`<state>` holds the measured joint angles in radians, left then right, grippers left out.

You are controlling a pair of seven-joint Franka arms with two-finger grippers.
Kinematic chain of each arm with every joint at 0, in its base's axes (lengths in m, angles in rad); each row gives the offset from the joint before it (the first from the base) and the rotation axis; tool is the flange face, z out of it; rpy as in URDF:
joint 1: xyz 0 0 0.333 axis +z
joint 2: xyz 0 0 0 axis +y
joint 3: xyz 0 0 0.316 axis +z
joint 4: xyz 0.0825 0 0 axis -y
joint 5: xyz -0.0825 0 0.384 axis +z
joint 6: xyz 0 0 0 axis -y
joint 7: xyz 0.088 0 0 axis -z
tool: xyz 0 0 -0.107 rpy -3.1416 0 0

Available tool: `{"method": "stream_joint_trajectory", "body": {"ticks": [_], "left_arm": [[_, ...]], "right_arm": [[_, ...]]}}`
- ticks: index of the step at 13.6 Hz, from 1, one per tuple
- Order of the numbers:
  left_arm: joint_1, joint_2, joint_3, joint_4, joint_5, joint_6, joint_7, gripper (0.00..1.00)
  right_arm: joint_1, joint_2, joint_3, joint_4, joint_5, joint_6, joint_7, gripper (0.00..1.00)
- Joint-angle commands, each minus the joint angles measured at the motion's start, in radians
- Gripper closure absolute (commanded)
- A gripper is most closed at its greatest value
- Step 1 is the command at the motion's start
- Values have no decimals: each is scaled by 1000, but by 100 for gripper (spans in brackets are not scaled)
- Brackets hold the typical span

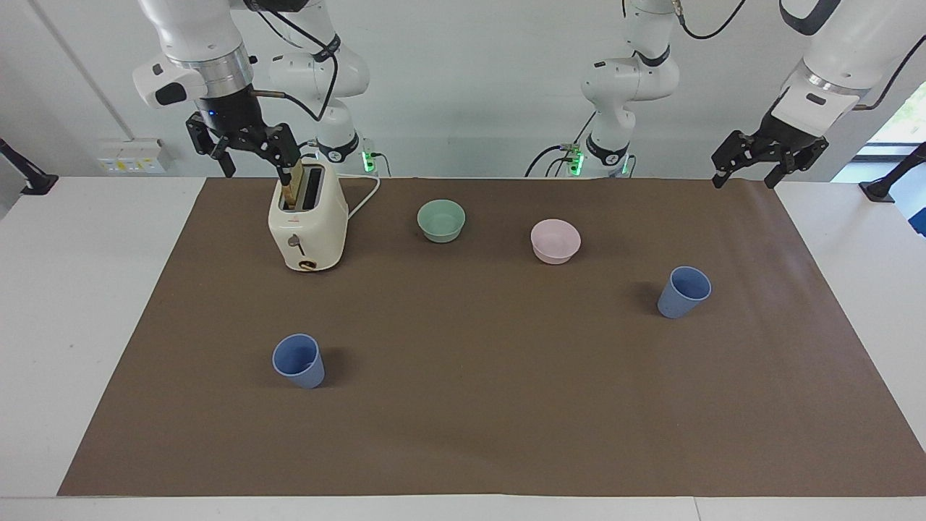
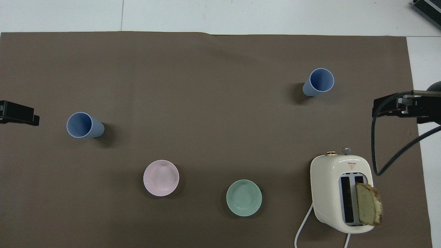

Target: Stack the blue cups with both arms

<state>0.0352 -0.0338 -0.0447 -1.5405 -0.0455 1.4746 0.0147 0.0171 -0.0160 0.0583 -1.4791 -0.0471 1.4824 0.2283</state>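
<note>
On the brown mat (image 1: 463, 405) I see two blue cups, one (image 1: 299, 360) at the right arm's end, one (image 1: 683, 291) at the left's, both apparently empty, bread (image 2: 368, 204) in toaster (image 1: 307, 228), left gripper (image 1: 745, 177) and right gripper (image 1: 253, 166) raised, fingers apart, holding nothing, overhead view crops both.

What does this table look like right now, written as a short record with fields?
surface: brown paper mat on a white table
task items: two dusty-blue tapered plastic cups, upright and apart, unstacked; one toward the right arm's end, the other toward the left arm's end
bowls: mint-green bowl beside pale pink bowl, nearer the robots than the cups
toaster: cream toaster with a bread slice sticking out of a slot
right gripper: open, raised near the toaster
left gripper: open, raised over the mat's edge, holding nothing
</note>
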Motion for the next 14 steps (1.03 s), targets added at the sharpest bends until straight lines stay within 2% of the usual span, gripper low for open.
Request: {"method": "stream_joint_trajectory", "body": {"ticks": [1, 9, 14], "left_arm": [[2, -15, 0, -6, 16, -16, 5, 0], [3, -15, 2, -7, 13, -10, -15, 0], [26, -15, 2, -92, 13, 85, -9, 0]], "right_arm": [[-11, 5, 6, 14, 1, -19, -33, 0], [-13, 8, -2, 17, 6, -10, -37, 0], [-13, 5, -5, 13, 7, -10, -73, 0]]}}
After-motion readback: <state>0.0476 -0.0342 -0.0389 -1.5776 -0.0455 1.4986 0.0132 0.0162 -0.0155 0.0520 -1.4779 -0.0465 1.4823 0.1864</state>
